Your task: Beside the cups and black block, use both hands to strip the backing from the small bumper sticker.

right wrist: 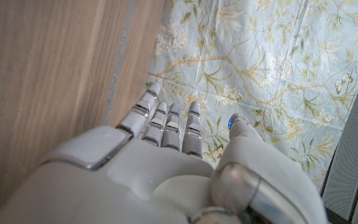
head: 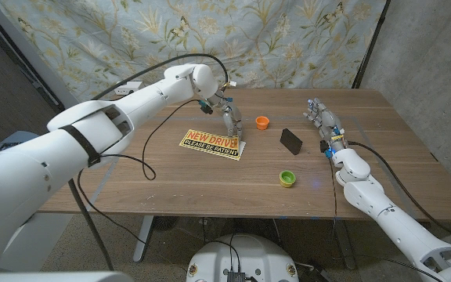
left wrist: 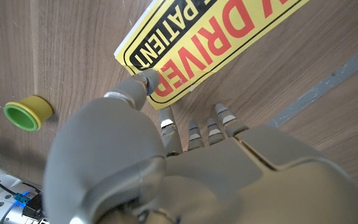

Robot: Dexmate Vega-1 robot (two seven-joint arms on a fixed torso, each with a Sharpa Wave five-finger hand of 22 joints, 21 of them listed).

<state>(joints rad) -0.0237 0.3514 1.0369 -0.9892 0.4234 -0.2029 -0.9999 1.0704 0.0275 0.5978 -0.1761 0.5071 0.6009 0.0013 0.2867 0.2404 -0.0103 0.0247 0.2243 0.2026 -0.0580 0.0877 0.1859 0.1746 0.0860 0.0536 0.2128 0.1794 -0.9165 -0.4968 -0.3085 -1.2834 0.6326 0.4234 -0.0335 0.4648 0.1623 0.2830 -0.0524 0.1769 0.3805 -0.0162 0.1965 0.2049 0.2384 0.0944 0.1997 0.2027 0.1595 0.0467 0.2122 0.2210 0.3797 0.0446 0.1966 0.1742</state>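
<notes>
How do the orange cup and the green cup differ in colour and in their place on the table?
The orange cup is orange; the green cup is green with a yellow outside. The orange cup stands farther from the robot, near the left hand; the green cup stands nearer the robot's table edge. Both are small and stand apart from the black block.

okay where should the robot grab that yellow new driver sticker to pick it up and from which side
Best at the corner nearest the orange cup, where the left hand already stands with a fingertip touching the sticker. The sticker lies flat on the table, so only an edge or corner offers purchase; probably come down from above and pinch that corner up. The right hand waits, open, past the black block.
</notes>
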